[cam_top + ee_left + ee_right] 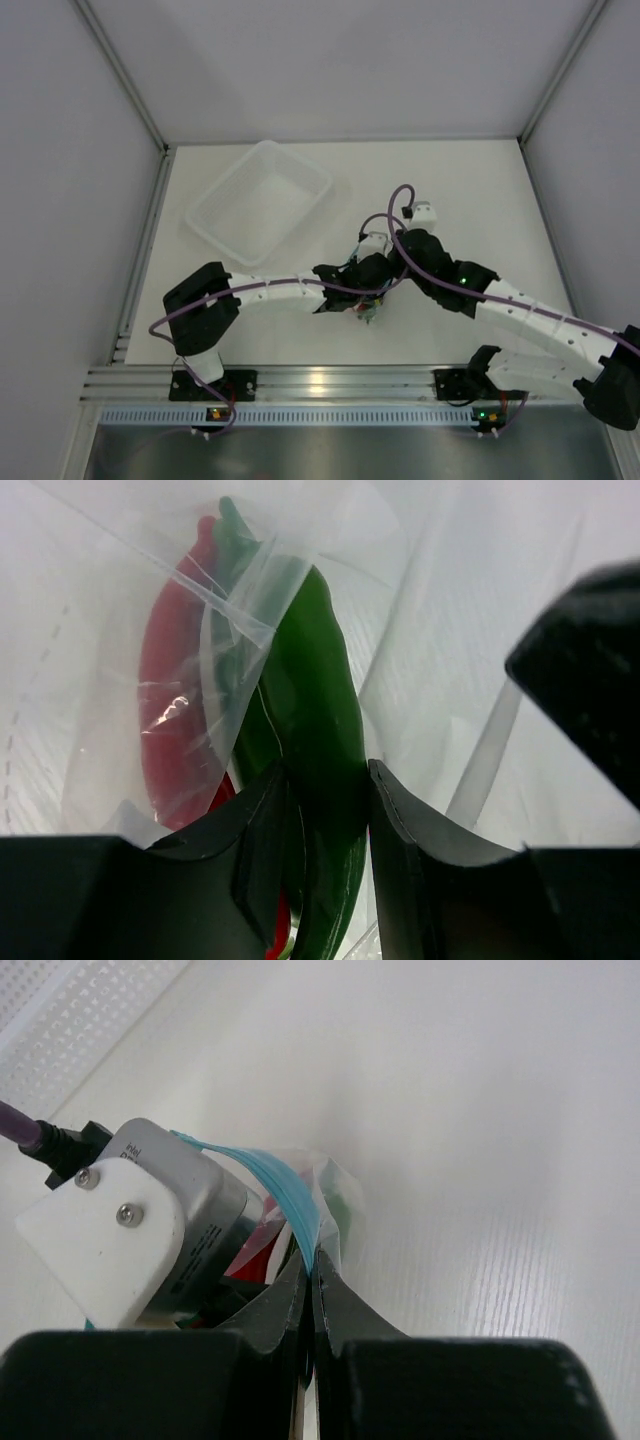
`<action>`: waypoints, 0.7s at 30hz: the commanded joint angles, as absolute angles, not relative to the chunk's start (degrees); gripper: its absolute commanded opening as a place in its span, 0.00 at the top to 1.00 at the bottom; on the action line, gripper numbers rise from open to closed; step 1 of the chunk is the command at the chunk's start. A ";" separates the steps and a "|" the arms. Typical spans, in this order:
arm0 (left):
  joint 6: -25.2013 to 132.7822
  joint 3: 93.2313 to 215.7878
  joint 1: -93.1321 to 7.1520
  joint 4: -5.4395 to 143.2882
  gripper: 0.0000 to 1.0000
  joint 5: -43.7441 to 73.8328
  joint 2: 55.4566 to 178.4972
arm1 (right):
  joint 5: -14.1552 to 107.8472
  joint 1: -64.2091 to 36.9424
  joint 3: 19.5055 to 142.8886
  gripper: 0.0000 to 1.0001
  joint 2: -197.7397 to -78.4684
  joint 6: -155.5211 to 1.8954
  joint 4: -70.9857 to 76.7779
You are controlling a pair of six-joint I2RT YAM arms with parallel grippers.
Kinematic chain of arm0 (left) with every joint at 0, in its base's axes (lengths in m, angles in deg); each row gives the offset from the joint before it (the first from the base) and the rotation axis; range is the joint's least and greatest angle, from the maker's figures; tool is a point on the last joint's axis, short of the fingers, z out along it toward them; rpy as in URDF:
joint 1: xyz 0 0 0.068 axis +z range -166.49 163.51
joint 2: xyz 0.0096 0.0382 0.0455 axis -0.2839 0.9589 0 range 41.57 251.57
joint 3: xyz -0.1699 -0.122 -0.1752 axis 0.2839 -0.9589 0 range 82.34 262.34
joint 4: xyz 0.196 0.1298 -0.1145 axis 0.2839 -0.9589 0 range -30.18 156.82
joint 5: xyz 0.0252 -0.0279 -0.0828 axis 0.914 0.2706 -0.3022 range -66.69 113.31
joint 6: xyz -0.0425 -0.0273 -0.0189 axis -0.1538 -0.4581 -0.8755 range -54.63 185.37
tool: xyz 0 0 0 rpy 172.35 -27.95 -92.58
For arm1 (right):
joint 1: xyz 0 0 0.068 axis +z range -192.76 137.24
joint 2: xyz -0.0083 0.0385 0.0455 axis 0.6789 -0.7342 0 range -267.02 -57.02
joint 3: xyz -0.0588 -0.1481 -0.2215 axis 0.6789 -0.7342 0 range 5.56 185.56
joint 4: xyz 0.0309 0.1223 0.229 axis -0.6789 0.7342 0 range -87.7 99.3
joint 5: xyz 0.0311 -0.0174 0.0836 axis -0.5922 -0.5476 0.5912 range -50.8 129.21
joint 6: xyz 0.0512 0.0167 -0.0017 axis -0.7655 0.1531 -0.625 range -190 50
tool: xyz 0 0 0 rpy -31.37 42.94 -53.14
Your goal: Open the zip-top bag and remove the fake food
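Mid-table, right gripper (312, 1270) pinched shut on zip-top bag (338, 1200) at blue zip strip (285, 1185). Left gripper (326, 770) inside bag, fingers (255, 850) closed round green chili (315, 680). Chili points straight ahead, lengthwise. Red chili (175, 700) just beside.

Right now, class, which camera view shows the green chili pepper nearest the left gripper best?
Left wrist view: the green chili pepper shows large between the left gripper's fingers. Right wrist shows a green sliver through the zip-top bag; from above, the arms hide it.
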State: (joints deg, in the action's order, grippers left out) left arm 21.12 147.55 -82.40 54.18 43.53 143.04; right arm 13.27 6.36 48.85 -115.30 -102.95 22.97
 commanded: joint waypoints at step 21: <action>27.58 131.92 -83.81 76.66 1.00 47.74 125.07 | 7.22 10.59 56.72 1.00 -123.73 -97.16 25.68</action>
